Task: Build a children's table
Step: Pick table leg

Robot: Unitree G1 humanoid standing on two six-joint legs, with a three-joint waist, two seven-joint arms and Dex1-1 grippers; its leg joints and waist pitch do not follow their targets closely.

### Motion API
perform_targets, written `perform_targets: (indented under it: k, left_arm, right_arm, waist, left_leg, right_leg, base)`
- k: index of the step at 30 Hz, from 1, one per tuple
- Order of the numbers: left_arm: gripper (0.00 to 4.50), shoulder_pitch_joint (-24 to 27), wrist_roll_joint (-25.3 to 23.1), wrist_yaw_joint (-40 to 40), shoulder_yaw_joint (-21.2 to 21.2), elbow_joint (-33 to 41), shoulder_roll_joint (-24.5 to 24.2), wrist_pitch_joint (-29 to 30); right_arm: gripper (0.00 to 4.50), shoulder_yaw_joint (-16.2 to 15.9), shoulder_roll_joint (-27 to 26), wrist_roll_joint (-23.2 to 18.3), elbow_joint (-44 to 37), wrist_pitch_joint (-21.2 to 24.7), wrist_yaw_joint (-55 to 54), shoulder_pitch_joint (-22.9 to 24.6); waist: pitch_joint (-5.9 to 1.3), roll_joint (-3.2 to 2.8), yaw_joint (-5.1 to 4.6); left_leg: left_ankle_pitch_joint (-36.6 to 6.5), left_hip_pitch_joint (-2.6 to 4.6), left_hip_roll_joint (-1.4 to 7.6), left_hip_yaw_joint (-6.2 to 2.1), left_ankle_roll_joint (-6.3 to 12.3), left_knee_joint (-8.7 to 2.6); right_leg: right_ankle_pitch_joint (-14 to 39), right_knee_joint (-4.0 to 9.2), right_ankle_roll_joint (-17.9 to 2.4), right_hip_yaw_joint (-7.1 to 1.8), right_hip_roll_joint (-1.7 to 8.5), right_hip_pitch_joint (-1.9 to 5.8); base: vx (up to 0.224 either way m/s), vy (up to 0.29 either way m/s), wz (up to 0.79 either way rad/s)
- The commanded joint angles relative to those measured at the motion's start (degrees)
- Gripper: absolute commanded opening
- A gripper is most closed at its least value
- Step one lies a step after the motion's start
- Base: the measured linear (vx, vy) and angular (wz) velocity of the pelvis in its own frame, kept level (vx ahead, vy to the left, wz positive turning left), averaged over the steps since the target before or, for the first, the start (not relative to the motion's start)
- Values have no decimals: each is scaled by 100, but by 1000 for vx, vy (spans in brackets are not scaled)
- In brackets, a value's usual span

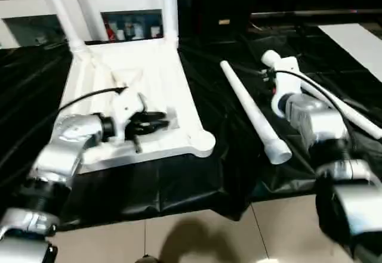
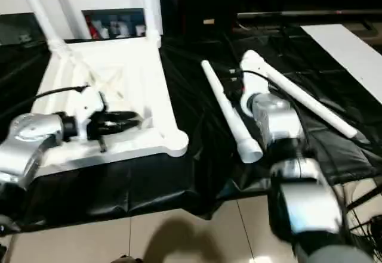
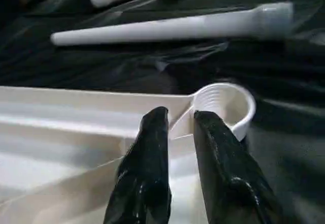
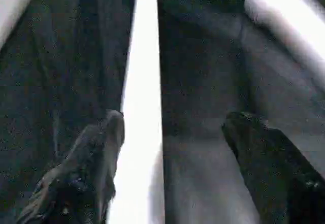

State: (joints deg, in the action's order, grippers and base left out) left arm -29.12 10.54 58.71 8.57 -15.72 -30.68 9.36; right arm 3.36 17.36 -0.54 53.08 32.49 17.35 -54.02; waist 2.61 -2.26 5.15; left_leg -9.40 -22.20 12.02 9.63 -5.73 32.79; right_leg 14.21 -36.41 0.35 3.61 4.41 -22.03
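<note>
Tabletop (image 1: 149,72) lies upside down on the black sheet (image 1: 197,179) at ten o'clock, two legs (image 1: 169,6) standing in its far sockets. Left claw (image 3: 180,127) hovers over its ribs by the near empty socket (image 3: 226,104), fingers slightly parted, grasping nothing. Right claw (image 4: 170,132), released wide, hovers between two loose legs (image 1: 253,113) at two o'clock.

The tabletop (image 1: 161,84) is smooth white plastic. The legs (image 1: 253,113) beside it look smooth and matt. The black sheet (image 1: 179,179) under it is shiny and crinkly.
</note>
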Motion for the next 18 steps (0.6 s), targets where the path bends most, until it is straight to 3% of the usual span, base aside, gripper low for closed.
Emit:
perform_targets:
  k: [1,2,3,5,6,9,13,14,18]
  left_arm:
    - [100,112,122,216,202,443,-52,430]
    - [100,112,122,216,202,443,-52,430]
    - [100,134,192,291,247,600,-73,562]
    - [100,167,380,370,284,877,-84,845]
    - [100,180,477,390,289,995,-82,967]
    - [100,279,675,474,362,1500,-123,1446]
    - [100,329,652,433,390,1669,-105,1601]
    - [100,331,649,419,390,1689,-99,1632]
    - [117,325,525,391,483,1769,-160,1758]
  right_arm:
    - [376,-121,59,34,596,497,462,-317]
    - [376,-121,59,34,596,497,462,-317]
    - [376,-119,51,-5,745,567,622,-362]
    - [376,-106,24,-58,942,639,851,-394]
    - [376,-132,14,-32,1013,639,883,-389]
    - [376,-277,-15,111,1367,611,987,-413]
    - [376,-328,-6,206,1558,627,965,-469]
    - [350,-326,-1,210,1600,627,948,-487]
    - [336,-278,39,227,1775,534,852,-552]
  waist:
    - [-457,-37,35]
    - [-450,18,26]
    - [-447,-14,44]
    - [-441,33,45]
    - [-446,11,49]
    - [-395,29,58]
    - [-365,13,53]
    - [-361,14,48]
    - [-380,14,51]
  left_leg:
    - [-43,78,-4,27,82,-183]
    - [-61,69,3,38,119,-181]
    - [-64,67,14,31,162,-180]
    - [-77,69,35,36,206,-182]
    - [-102,75,41,36,205,-174]
    - [-320,80,62,49,157,-191]
    - [-621,104,77,52,29,-212]
    - [-648,101,76,50,10,-216]
    - [-569,101,72,45,-17,-206]
  right_leg:
    - [-2124,209,-1544,-182,211,376]
    - [-2091,211,-1566,-191,215,377]
    - [-1986,208,-1597,-188,228,369]
    - [-1862,202,-1633,-190,234,369]
    - [-1822,194,-1657,-191,246,357]
    - [-1225,234,-1713,-194,258,317]
    - [-504,279,-1591,-207,272,291]
    - [-457,282,-1579,-207,271,290]
    - [-566,266,-1543,-208,263,282]
  base:
    - [0,0,0]
    - [0,0,0]
    - [0,0,0]
    - [0,0,0]
    - [0,0,0]
    - [0,0,0]
    - [0,0,0]
    - [0,0,0]
    - [0,0,0]
